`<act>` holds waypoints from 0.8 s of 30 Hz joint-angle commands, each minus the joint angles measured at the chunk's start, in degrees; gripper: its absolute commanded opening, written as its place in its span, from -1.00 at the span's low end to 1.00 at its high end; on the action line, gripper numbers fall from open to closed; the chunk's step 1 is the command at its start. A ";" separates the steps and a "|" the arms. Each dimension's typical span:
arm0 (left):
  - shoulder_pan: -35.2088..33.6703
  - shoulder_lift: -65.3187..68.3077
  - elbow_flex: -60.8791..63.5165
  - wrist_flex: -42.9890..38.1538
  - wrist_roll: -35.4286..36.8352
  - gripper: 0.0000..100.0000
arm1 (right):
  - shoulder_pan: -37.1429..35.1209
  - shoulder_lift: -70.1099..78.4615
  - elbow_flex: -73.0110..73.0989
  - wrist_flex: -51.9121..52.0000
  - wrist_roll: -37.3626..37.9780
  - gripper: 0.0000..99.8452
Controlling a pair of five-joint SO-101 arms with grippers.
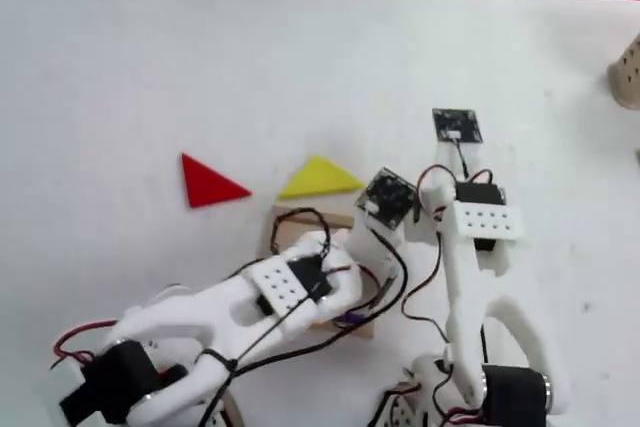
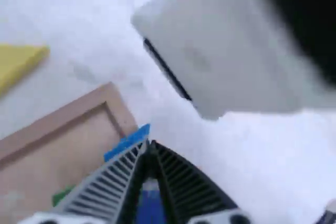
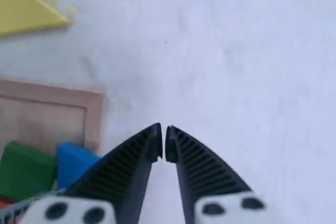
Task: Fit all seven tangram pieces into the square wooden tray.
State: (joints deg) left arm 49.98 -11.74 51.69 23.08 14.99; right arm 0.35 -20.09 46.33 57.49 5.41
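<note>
The square wooden tray (image 1: 290, 219) is light brown with a raised rim. Near one of its corners sit a green piece (image 3: 26, 174) and a blue piece (image 3: 73, 161), the blue one pinched in the left gripper (image 2: 149, 145). A yellow triangle (image 1: 318, 178) lies flat just beyond the tray. A red triangle (image 1: 210, 184) lies flat farther off, beside the yellow one.

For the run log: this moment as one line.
left gripper: shut on blue tangram piece at rim of square wooden tray | right gripper: shut, empty | red triangle, yellow triangle: on table
</note>
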 commanded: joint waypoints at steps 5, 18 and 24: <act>2.07 13.32 -10.73 0.09 0.44 -0.62 | 3.65 -0.66 -2.02 -0.92 0.26 -0.96; -6.73 11.74 -12.31 2.29 5.36 -0.55 | 28.88 -1.80 -9.58 3.47 -2.90 -0.96; -6.73 11.74 -12.31 2.29 4.92 -0.63 | 31.87 -1.19 -9.32 3.12 -2.55 -0.96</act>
State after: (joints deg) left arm 43.91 1.10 41.58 25.19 19.82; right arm 31.38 -20.09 39.21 60.40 3.03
